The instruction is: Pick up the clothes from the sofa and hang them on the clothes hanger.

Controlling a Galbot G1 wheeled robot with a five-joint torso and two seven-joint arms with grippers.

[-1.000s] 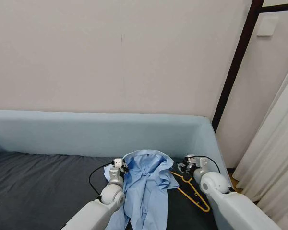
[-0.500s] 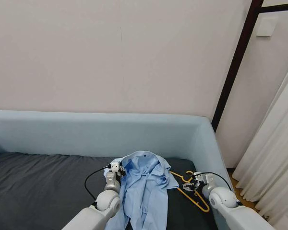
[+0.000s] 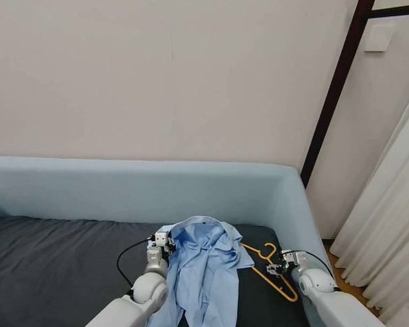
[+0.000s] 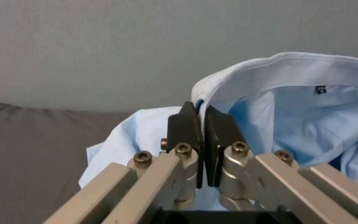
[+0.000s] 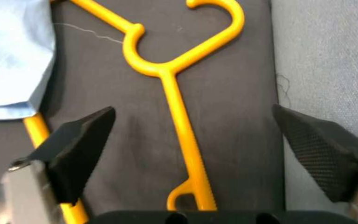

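Sofa [image 3: 123, 191] seat is lying bare across its left half. Blue shirt [image 3: 204, 272] is sitting on the seat near the sofa's right armrest, collar pointing at the backrest, long axis running back to front. Yellow hanger [image 5: 177, 116] is lying flat between shirt and armrest, hook toward the backrest. Left gripper [image 4: 201, 140] is reaching forward, pinching the collar edge. Right gripper [image 5: 197, 140] is hovering over the hanger's arm, fingers spread wide.

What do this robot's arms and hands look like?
The left arm and right arm are smooth pale-grey shells with rounded joints, a black cable looping at each wrist. The left hand has flat black pads on silver bars with socket screws; the right hand has black, wedge-shaped, textured pads.
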